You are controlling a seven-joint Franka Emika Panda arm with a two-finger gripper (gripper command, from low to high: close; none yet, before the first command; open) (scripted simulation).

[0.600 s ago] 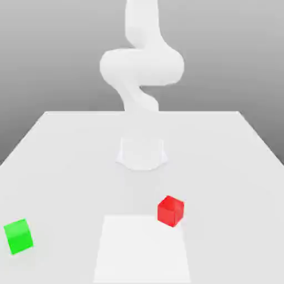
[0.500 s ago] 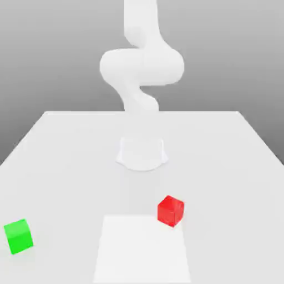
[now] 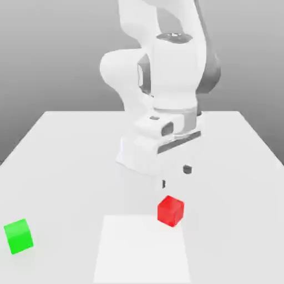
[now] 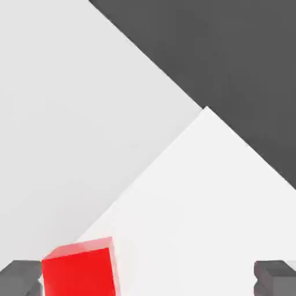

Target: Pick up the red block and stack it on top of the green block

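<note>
The red block (image 3: 170, 211) sits on the white table (image 3: 66, 155), at the far right corner of a lighter square patch. My gripper (image 3: 175, 176) hangs just above and behind it, open, its two dark fingertips (image 3: 187, 169) well apart. In the hand view the red block (image 4: 78, 269) lies between the fingers, close beside one fingertip (image 4: 20, 277) and far from the other; the gripper (image 4: 147, 280) holds nothing. The green block (image 3: 18, 236) rests near the table's front edge, at the exterior view's far left.
The arm's white base (image 3: 138, 155) stands at the table's middle, behind the red block. A brighter square patch (image 3: 141, 249) marks the front centre of the table. In the hand view, dark floor (image 4: 231, 69) lies beyond the table's edge.
The arm's forearm, hand and fingers now show above the red block, where earlier only the base and upper links showed. Neither block has moved.
</note>
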